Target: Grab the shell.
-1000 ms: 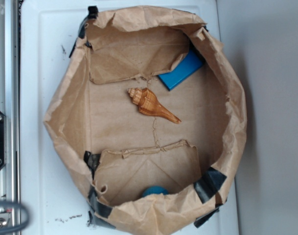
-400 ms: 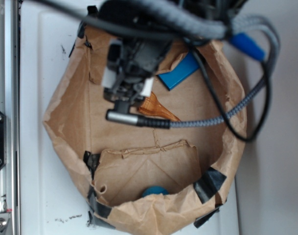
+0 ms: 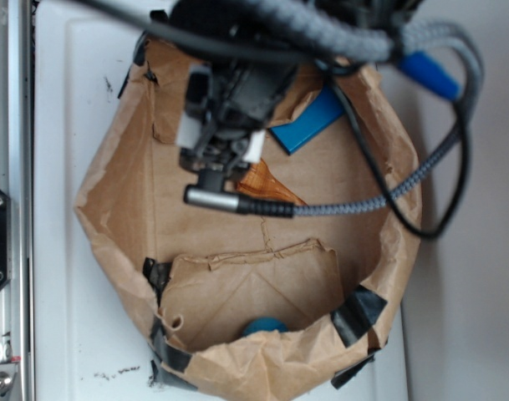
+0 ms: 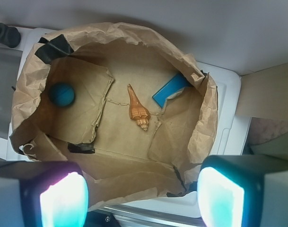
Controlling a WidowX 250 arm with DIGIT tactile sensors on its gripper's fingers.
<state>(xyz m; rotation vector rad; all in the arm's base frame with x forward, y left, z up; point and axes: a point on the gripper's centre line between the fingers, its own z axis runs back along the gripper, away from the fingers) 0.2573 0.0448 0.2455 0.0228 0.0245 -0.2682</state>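
The shell [image 4: 138,106] is orange-brown and ribbed, and lies on the floor of the brown paper bag [image 4: 35,90], tail pointing away from the wrist camera. In the exterior view only its tail half [image 3: 269,185] shows, beside the arm. My gripper [image 4: 143,198] is open, its two fingers [image 4: 63,201] wide apart with nothing between them. It hangs well above the bag, nearer the shell than the bag's edge. Seen from outside, the gripper [image 3: 222,144] covers the shell's spire.
A blue flat block [image 4: 168,90] leans at the bag's wall near the shell, also visible as the blue block [image 3: 308,125]. A teal ball [image 4: 62,93] sits on a paper flap. The arm's grey cable [image 3: 363,200] loops over the bag. A metal rail [image 3: 7,167] runs along the left.
One second ago the bag was uncovered and the shell fully visible. The arm has since come in over the bag, and since 0.4 s ago it has shifted only slightly.
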